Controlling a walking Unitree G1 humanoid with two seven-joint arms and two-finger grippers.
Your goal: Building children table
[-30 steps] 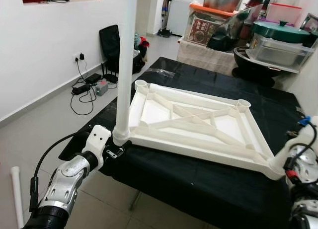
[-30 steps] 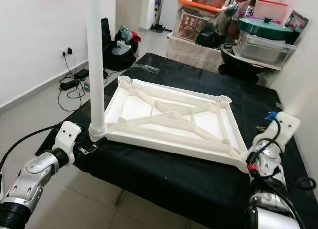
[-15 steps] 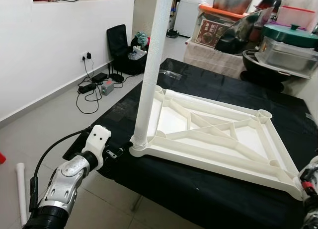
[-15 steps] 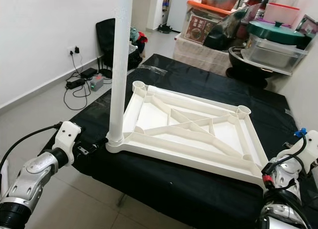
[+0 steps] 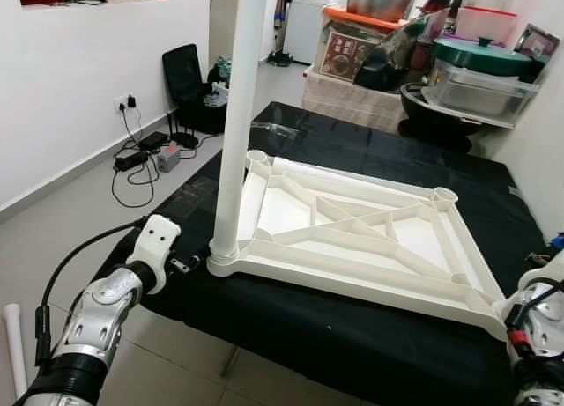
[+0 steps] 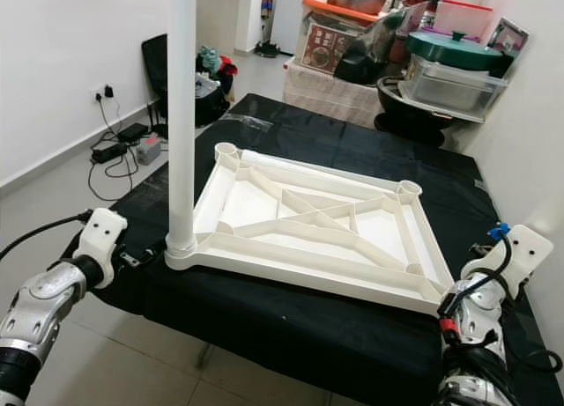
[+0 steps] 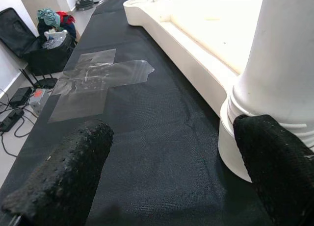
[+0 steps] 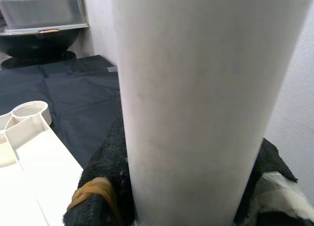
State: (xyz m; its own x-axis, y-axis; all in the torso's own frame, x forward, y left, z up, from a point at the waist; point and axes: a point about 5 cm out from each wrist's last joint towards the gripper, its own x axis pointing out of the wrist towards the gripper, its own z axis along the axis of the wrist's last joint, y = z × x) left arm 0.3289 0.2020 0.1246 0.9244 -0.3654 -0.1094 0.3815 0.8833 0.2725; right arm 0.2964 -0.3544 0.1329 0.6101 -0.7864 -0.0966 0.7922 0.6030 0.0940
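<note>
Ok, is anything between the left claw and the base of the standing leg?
Nothing visible. The left claw is open over the black cloth, one finger right beside the standing leg; only bare cloth lies between. The clear tape patch lies off to the side. The right claw grips a second leg.
</note>
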